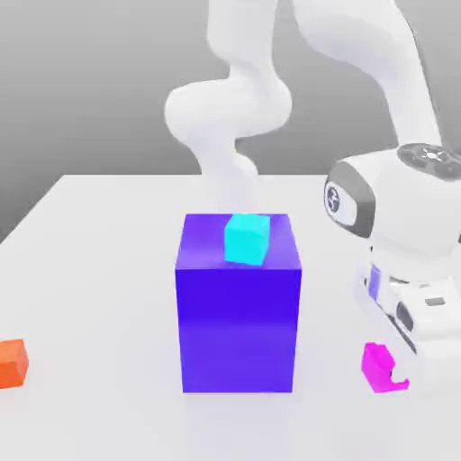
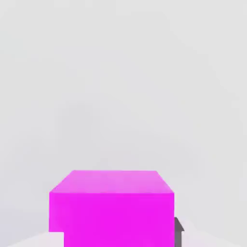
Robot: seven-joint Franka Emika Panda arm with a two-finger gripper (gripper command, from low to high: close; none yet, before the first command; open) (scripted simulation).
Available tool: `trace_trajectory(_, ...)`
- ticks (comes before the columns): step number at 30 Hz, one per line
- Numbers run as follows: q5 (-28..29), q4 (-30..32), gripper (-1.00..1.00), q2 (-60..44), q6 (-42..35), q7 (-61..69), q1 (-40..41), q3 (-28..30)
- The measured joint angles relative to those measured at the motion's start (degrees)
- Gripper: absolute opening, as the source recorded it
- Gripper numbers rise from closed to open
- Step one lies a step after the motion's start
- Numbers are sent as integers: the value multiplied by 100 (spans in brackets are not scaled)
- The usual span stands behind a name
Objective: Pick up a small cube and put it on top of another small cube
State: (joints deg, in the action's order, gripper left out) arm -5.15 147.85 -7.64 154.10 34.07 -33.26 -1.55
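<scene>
- I see the white table (image 1: 108, 270) running across the exterior view, with the white arm (image 1: 378, 81) bending down over its right side in that view.
- The arm's hand end is low at the exterior view's right, its body down close to the tabletop; the gripper (image 1: 396, 360) sits right at the small cube there.
- The big blue-purple cube (image 1: 239, 315) stands near the middle of the table, upright, well to the exterior view's left of the hand.
- A small cyan cube (image 1: 247, 239) rests on top of the big cube, slightly turned and toward the near edge of its top face.
- A small orange cube (image 1: 13, 363) lies on the table at the exterior view's left edge, well apart from everything else and partly cut off by the frame.
- The small cube (image 1: 378, 367), magenta-pink, sits on the table at the exterior view's right, partly hidden behind the hand's white body.
- In the hand view that magenta cube (image 2: 112, 207) fills the near foreground, directly at the hand, with bare table behind it.
- One dark sliver of a fingertip (image 2: 178, 230) shows just beside the cube's side in the hand view.
- I cannot tell whether the fingers are apart or pressed on the cube; neither view shows both pads clearly.
- The green cube does not show in either view.
</scene>
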Motion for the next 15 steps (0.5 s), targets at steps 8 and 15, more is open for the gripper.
trace_trajectory(8, 267, 1211, -100, 1269, 63, 257, -1262, -726)
trace_trajectory(15, 795, 1222, 100, 224, 1119, -94, -1343, -581)
